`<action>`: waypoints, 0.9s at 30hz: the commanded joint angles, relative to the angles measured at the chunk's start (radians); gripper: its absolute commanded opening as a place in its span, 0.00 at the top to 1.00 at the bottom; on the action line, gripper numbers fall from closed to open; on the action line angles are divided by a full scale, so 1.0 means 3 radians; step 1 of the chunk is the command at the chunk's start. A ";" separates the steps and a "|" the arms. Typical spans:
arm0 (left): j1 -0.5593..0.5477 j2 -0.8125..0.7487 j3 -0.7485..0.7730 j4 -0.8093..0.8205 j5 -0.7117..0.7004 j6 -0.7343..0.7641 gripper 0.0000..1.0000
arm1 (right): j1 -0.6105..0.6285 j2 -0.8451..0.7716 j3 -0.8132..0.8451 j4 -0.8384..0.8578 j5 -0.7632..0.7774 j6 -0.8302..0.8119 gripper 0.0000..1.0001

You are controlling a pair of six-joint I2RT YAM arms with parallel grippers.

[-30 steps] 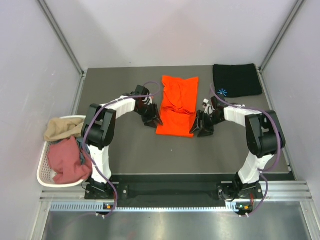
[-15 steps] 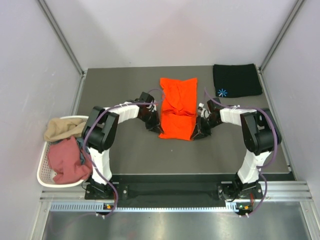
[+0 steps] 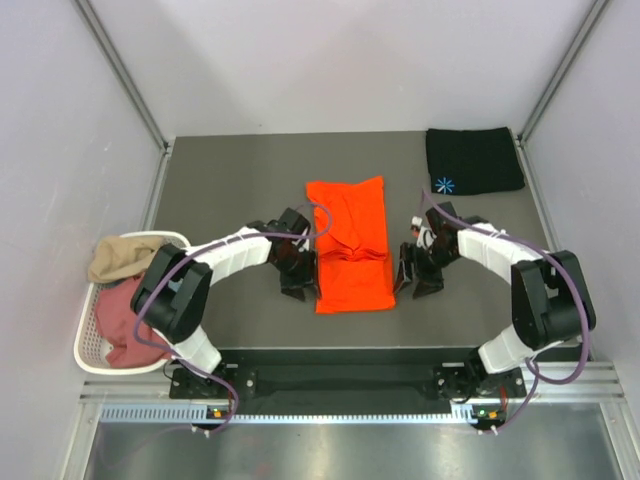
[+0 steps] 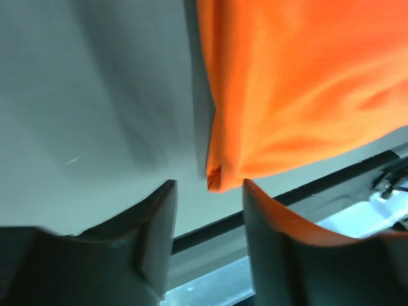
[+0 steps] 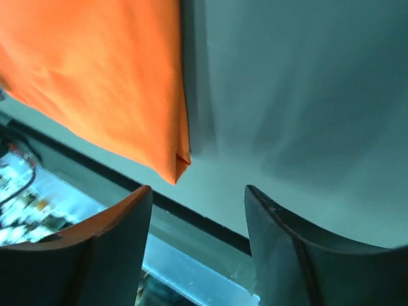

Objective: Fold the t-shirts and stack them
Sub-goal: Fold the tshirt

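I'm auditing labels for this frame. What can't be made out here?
Top view: whatever lies in the basket under the tan shirt and pink shirt.
All views: the orange shirt's inner folds, covered by its top layer.
Wrist views: most of that shirt, cut off by the frame edges.

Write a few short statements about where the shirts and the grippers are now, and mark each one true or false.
1. The orange t-shirt lies on the table between the left gripper and the right gripper. True.
2. The black t-shirt is in the white basket. False: it lies folded at the table's far right corner.
3. Both grippers are open and hold nothing. True.
4. The tan shirt lies on top of the orange t-shirt. False: it is in the basket, next to a pink shirt.
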 commanded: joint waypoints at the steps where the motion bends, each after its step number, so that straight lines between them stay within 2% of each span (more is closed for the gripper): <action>1: 0.0030 -0.0246 0.0447 -0.0221 -0.0408 0.0210 0.46 | 0.0024 0.0026 0.0587 -0.0176 0.0408 -0.0181 0.38; 5: 0.0050 0.0004 0.0908 -0.0359 -0.0649 0.0456 0.45 | 0.0029 0.0379 0.1149 -0.0228 0.0235 -0.0151 0.38; 7: 0.0061 0.0239 0.1133 -0.0375 -0.0613 0.0497 0.53 | 0.0044 0.0497 0.1247 -0.0177 0.0194 -0.0105 0.40; 10: 0.0061 0.0469 0.1266 -0.0308 -0.0516 0.0528 0.57 | 0.0059 0.0655 0.1370 -0.0146 0.0184 -0.0084 0.44; 17: 0.0061 0.0654 0.1440 -0.0369 -0.0705 0.0594 0.48 | 0.0100 0.0860 0.1427 -0.0054 0.0137 -0.0054 0.42; 25: 0.0061 0.0889 0.1665 -0.0487 -0.0812 0.0599 0.49 | 0.0146 0.1054 0.1483 0.0089 0.0010 0.0033 0.45; 27: 0.0061 0.0965 0.1706 -0.0492 -0.0802 0.0589 0.51 | 0.0146 0.1105 0.1529 0.0120 0.0020 0.0044 0.49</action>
